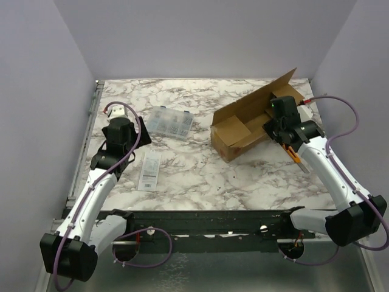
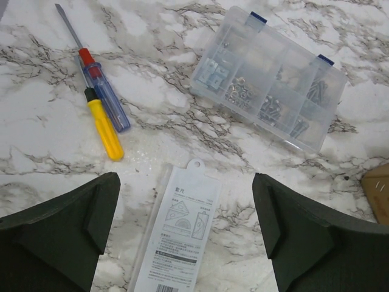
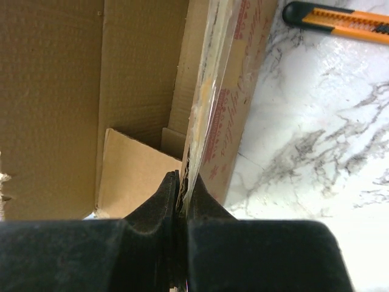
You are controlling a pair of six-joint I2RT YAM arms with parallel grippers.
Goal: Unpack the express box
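Pinching the taped long flap (image 3: 213,91) of the express box (image 1: 249,121) between tips pressed tight together, the right gripper (image 3: 180,182) would do best, I judge, to swing that flap outward about its crease rather than tug it straight, since a light carton could slide or tip on the marble table (image 1: 200,176). In the top view the box lies at about 2 o'clock from the table's middle, its mouth open. Only bare cardboard and a folded inner flap show inside, and whether anything lies beneath cannot be told. At 9 o'clock the left gripper (image 2: 185,182) hovers spread wide above a white packet (image 2: 179,243); it could brace the carton. At 10 o'clock the clear compartment case (image 2: 267,79), lid shut, holds small nuts and screws sorted into cells.
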